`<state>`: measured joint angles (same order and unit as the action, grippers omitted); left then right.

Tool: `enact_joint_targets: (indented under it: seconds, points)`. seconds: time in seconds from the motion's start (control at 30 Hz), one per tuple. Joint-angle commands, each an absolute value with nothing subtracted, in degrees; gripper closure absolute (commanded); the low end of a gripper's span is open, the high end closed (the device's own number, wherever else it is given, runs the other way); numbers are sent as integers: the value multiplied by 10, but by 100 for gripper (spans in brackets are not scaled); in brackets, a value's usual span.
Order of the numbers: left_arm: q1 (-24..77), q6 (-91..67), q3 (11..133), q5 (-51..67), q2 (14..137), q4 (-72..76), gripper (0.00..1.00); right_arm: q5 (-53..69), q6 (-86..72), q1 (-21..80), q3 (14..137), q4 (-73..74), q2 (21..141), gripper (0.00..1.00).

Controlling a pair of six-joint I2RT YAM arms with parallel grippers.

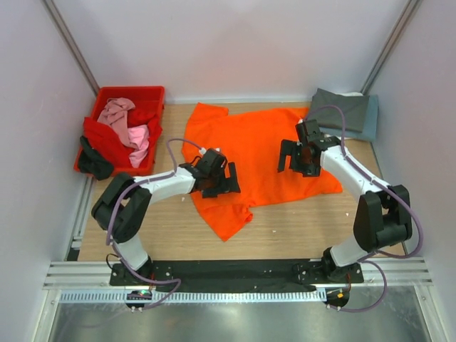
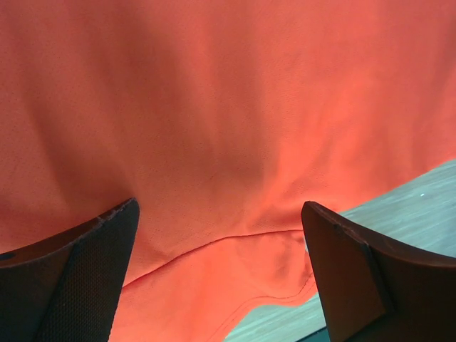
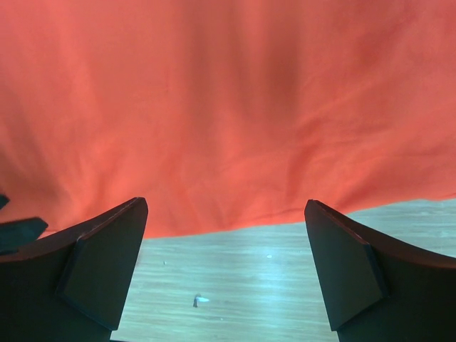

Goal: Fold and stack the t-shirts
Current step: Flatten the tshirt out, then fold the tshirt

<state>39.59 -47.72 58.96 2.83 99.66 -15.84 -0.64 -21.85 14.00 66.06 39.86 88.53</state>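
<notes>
A bright orange t-shirt [image 1: 249, 153] lies spread, a little rumpled, on the middle of the wooden table [image 1: 299, 228]. My left gripper [image 1: 216, 178] hovers over its left side, open and empty. In the left wrist view the orange cloth [image 2: 228, 107] fills most of the frame and a stitched hem runs between the open left gripper [image 2: 219, 206]. My right gripper [image 1: 298, 155] is over the shirt's right part, open and empty. In the right wrist view the open right gripper [image 3: 226, 203] sits at the shirt [image 3: 228, 100] edge, with bare wood below.
A rigid red crate [image 1: 122, 128] at the back left holds pink cloth [image 1: 128, 122] and red cloth [image 1: 107, 141]; dark cloth [image 1: 95, 160] hangs over its front. Folded dark grey and slate blue shirts [image 1: 345, 110] lie at the back right. White walls enclose the table.
</notes>
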Motion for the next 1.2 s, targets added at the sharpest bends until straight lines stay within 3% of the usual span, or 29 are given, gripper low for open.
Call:
enact_joint_targets:
  seconds: [0.0, 0.27, 0.57, 0.8, 0.9, 1.17]
  points:
    - [398, -499, 553, 6, 980, -112, 3, -20, -223, 145, 655, 390, 827, 1]
    - [341, -486, 453, -47, 851, -185, 0, -82, -228, 143, 654, 416, 789, 0]
    - [327, -447, 474, -38, 797, -239, 1, -85, -246, 144, 648, 421, 761, 0]
    - [399, -466, 530, -121, 661, -416, 2, -111, -251, 143, 609, 418, 691, 0]
    - [440, -523, 504, -133, 596, -473, 9, -118, -272, 145, 578, 395, 640, 0]
    - [611, -719, 344, -155, 487, -465, 11, -93, -284, 143, 534, 367, 603, 0]
